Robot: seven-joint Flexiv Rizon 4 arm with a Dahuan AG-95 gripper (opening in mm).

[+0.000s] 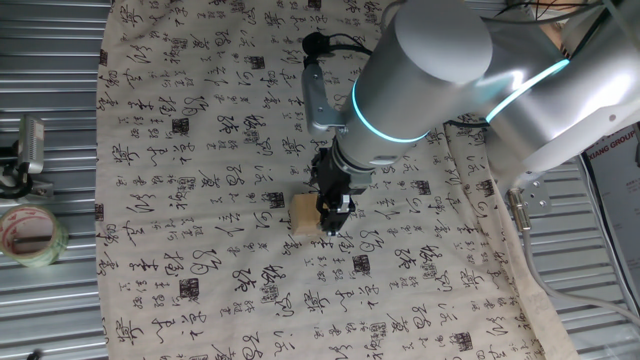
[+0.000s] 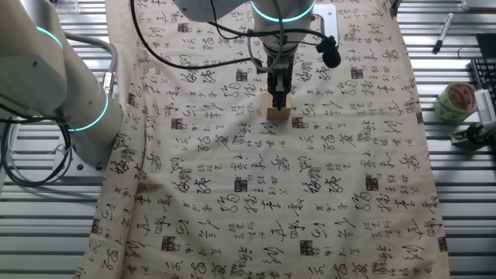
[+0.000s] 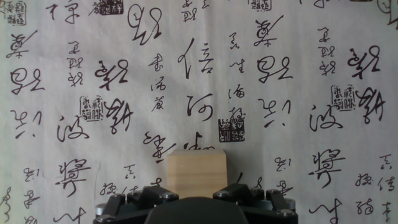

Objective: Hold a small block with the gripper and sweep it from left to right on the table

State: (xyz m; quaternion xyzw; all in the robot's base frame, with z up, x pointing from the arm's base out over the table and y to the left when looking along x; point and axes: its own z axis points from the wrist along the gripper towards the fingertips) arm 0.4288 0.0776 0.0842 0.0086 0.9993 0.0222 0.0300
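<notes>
Over cloth (image 1: 200, 200), upright claw (image 1: 334, 222) gripping block (image 1: 305, 215)

Arm (image 1: 440, 75): thick silver-grey cylindrical links, smooth finish.
Joint rings (image 1: 362, 118): glowing cyan bands at the link seams.
Gripper (image 1: 333, 215): narrow, black, two fingers.
Gripper body, hand view (image 3: 193, 208): black housing with small silver screws.
Cable (image 2: 167, 46): black, looping along the wrist.

small block (image 3: 196, 172): pale tan | cloth (image 2: 325, 201): beige, black calligraphy | pincer (image 1: 333, 212): black | table (image 1: 50, 130): ribbed grey
</notes>
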